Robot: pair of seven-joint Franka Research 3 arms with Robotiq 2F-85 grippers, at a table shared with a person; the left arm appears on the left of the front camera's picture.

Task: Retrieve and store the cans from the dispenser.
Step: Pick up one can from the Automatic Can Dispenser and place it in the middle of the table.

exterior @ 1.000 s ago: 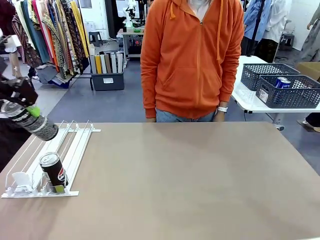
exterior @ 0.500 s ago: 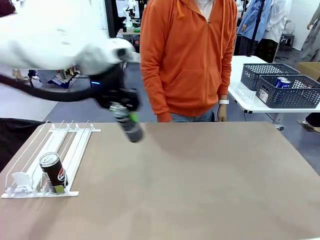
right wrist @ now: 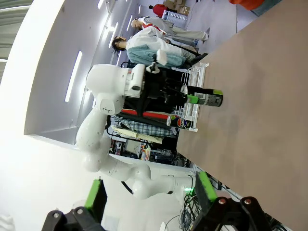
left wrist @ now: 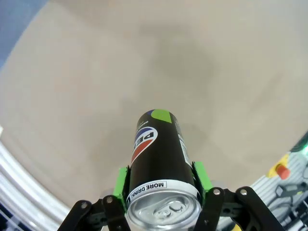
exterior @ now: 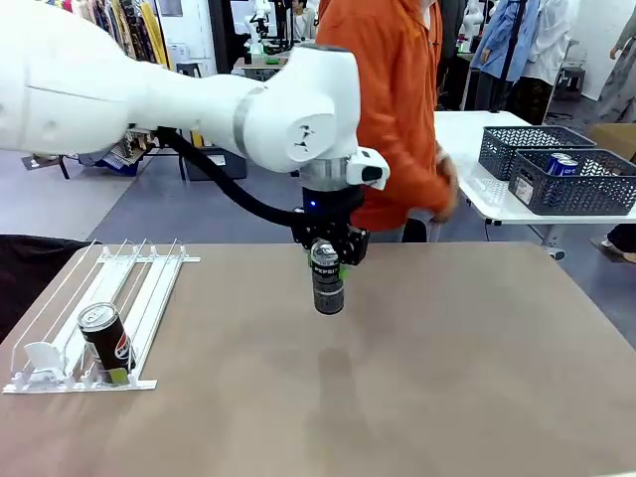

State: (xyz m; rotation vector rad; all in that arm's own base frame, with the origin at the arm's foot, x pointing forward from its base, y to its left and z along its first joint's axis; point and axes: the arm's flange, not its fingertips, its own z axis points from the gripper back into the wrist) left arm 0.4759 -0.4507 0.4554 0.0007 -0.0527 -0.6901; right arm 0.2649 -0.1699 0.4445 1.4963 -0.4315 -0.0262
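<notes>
My left gripper is shut on a black can and holds it upright, a little above the middle of the table. In the left wrist view that can sits between the green pads, silver top towards the camera. A second black can leans at the low end of the white dispenser at the table's near left. My right gripper is open with nothing between its fingers; its view looks across the table at the held can and the dispenser.
A person in an orange hoodie stands at the far edge, turned to the right, one hand blurred. Dark mesh baskets holding blue cans stand on a white side table at the far right. The brown table is bare at the right.
My left arm has swung from the far left, past the dispenser, to the table's middle, turning the held can from tilted to upright. The person has turned towards the right.
</notes>
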